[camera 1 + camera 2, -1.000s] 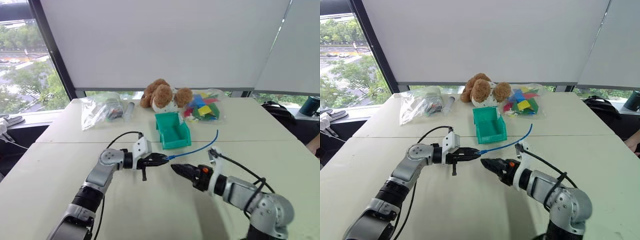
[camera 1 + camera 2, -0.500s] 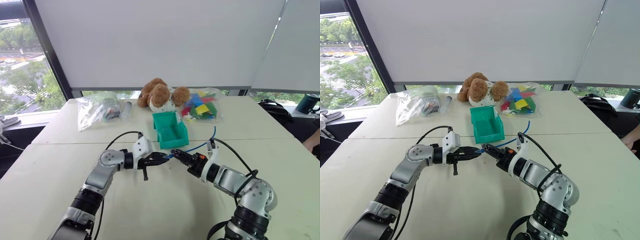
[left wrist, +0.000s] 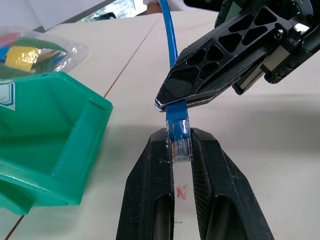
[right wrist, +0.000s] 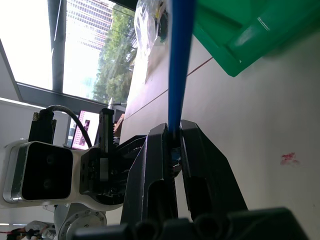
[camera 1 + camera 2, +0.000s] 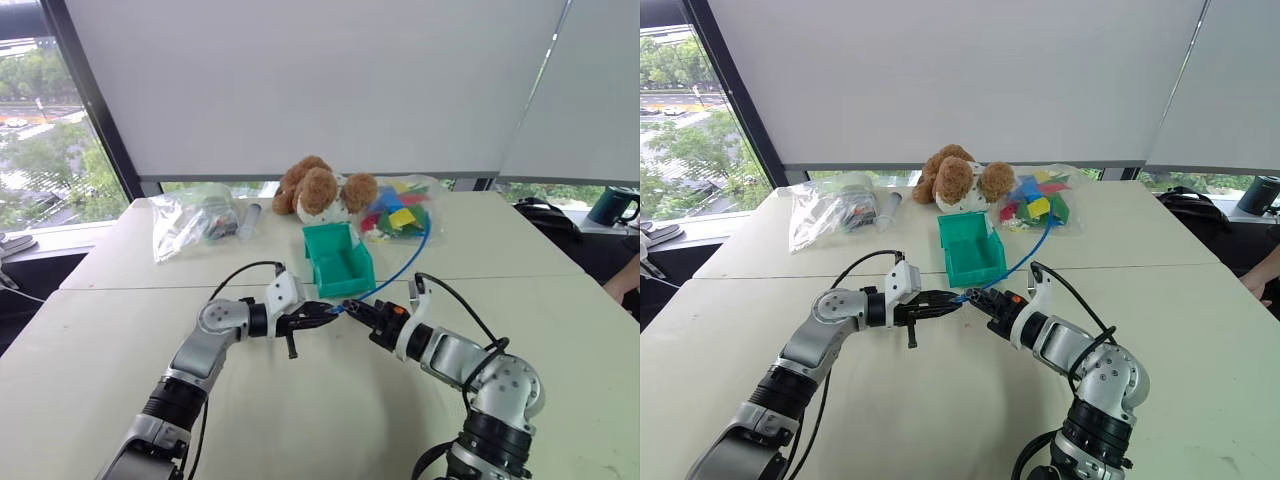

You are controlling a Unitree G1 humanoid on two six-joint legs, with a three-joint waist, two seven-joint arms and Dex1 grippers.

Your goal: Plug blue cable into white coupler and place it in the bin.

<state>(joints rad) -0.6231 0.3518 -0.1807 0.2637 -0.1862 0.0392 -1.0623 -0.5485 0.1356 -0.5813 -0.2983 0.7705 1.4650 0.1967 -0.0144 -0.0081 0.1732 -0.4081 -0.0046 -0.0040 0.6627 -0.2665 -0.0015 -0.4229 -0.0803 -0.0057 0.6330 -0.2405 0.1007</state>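
My left gripper (image 5: 333, 313) is shut on the clear plug (image 3: 179, 142) at the end of the blue cable (image 5: 400, 275), a little above the table. My right gripper (image 5: 350, 307) meets it tip to tip and is shut on the blue cable just behind the plug. In the right wrist view the cable (image 4: 179, 60) rises straight out of the closed fingers (image 4: 200, 165). From there it arcs up and back over the right edge of the teal bin (image 5: 340, 262), which stands just beyond both grippers. I cannot make out the white coupler.
A teddy bear (image 5: 320, 190) sits behind the bin. A clear bag of coloured blocks (image 5: 400, 212) lies to its right and another clear bag (image 5: 190, 222) to its left. A person's hand (image 5: 628, 280) shows at the right table edge.
My right gripper moved in toward the left gripper and shut on the cable behind the plug. The cable's free end swung up toward the bag of blocks. The left gripper stayed put.
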